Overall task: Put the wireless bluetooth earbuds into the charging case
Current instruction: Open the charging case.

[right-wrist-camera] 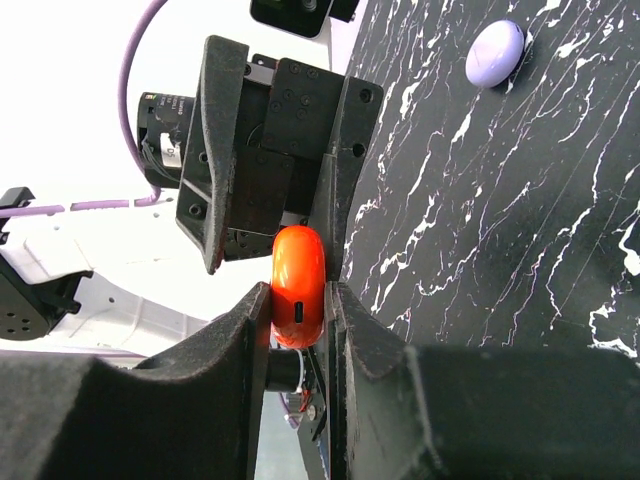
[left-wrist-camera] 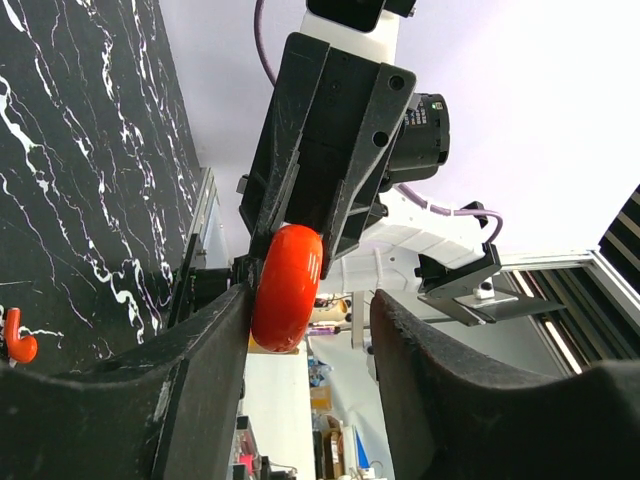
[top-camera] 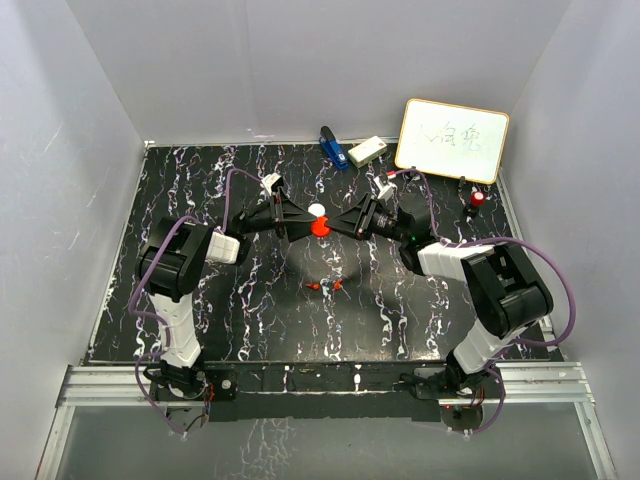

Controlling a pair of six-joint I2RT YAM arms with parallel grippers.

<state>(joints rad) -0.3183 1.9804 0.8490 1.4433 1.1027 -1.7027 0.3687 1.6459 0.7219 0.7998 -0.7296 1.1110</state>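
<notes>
Stage: early, nothing inserted | round red plastic charging case [top-camera: 320,227], apparently closed, aloft over black marbled worktop [top-camera: 250,320] | right hand [right-wrist-camera: 300,310] pinches it | left hand [left-wrist-camera: 312,310] parted, one finger touching it | tiny red plastic earbuds [top-camera: 326,287] loose on worktop | to do: open case, seat earbuds
</notes>
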